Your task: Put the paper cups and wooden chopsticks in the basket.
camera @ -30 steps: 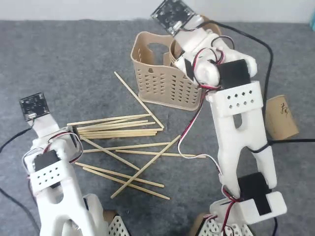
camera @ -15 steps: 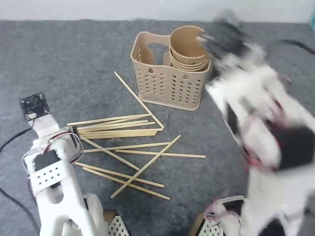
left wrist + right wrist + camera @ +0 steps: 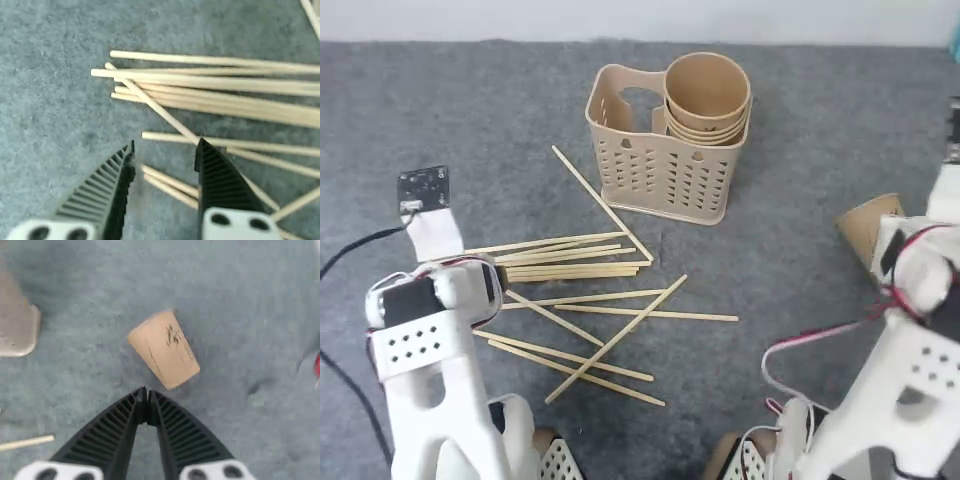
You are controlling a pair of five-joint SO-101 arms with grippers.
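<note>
The beige basket (image 3: 660, 175) stands at the back of the mat with a stack of paper cups (image 3: 707, 90) in its right compartment. One more paper cup (image 3: 865, 225) lies on its side at the right. In the right wrist view this cup (image 3: 163, 349) lies just beyond my right gripper (image 3: 146, 392), which is shut and holds nothing. Several wooden chopsticks (image 3: 570, 268) are scattered on the mat in front of the basket. My left gripper (image 3: 165, 145) is open just above the ends of the chopsticks (image 3: 210, 80), its right finger over a slanted stick.
The left arm (image 3: 425, 320) is at the front left and the right arm (image 3: 920, 340) at the front right, beside the lying cup. The grey mat (image 3: 800, 130) covers the table. A basket corner (image 3: 15, 325) appears in the right wrist view.
The right arm has swung from over the basket to the right side, leaving the cup stack in the basket. The left arm has shifted a little toward the chopsticks.
</note>
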